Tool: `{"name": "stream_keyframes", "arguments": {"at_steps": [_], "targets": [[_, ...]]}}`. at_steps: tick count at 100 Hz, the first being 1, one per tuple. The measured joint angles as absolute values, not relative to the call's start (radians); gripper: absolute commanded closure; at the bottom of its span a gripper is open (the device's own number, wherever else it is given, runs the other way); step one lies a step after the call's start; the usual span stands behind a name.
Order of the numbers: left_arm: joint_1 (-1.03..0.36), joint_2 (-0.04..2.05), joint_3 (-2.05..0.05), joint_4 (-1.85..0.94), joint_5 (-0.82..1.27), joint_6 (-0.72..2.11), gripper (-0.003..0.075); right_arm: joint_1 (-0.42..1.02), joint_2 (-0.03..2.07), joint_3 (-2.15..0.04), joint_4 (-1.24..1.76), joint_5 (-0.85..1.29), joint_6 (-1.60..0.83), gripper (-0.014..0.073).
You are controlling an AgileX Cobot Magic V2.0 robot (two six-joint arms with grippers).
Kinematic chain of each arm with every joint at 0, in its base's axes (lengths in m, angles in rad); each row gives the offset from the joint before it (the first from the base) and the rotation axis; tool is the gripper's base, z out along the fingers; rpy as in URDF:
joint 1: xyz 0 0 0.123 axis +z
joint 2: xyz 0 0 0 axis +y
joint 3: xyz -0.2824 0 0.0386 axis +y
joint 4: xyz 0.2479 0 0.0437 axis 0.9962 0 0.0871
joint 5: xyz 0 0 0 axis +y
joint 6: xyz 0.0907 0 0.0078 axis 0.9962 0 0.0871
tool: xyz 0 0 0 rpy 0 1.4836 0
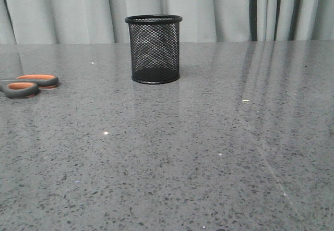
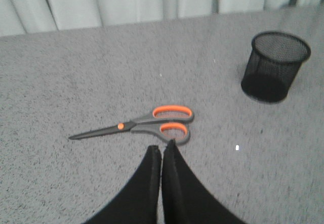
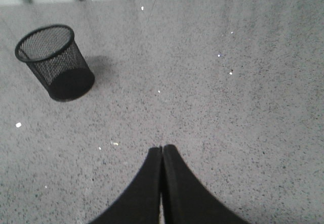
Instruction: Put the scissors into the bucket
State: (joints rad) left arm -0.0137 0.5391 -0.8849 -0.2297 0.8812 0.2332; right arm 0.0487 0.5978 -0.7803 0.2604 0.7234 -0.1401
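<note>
The scissors lie flat on the grey table, grey handles with orange lining, orange pivot dot, dark blades closed. In the front view only their handles show at the left edge. The bucket, a black wire-mesh cup, stands upright at the back middle; it also shows in the left wrist view and the right wrist view. My left gripper is shut and empty, its tips high above the table. My right gripper is shut and empty over bare table, away from the bucket.
The speckled grey table runs back to a pale curtain. Small white specks lie on the surface. Neither arm shows in the front view.
</note>
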Motion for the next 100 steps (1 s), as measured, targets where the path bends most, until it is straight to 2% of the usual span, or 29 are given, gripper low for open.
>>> {"name": "stream_keyframes", "arguments": {"at_steps": [31,38,46,53,54,62,71,100], "targets": [[-0.138,0.747,-0.997,-0.114,1.017,0.239,0.0737,0.049,0.754,-0.920,0.254,0.876,-0.176,0.0647],[-0.141,0.795,-1.026,-0.113,1.042,0.253,0.0722,0.049,0.790,-0.946,0.254,0.912,-0.177,0.0619],[-0.145,0.849,-1.060,-0.111,1.073,0.282,0.0664,0.049,0.822,-0.971,0.254,0.948,-0.180,0.0527],[-0.145,0.887,-1.082,-0.113,1.090,0.315,0.0573,0.049,0.847,-0.990,0.254,0.973,-0.183,0.0419],[-0.145,0.891,-1.082,-0.113,1.095,0.318,0.0540,0.049,0.850,-0.992,0.254,0.977,-0.183,0.0408],[-0.145,0.926,-1.094,-0.121,1.110,0.362,0.0420,0.049,0.862,-1.008,0.254,0.994,-0.183,0.0296],[-0.145,0.953,-1.094,-0.126,1.125,0.396,0.0321,0.049,0.864,-1.014,0.254,1.000,-0.183,0.0260],[-0.145,0.993,-1.094,-0.124,1.135,0.513,0.0313,0.049,0.864,-1.016,0.254,1.007,-0.185,0.0262]]}}
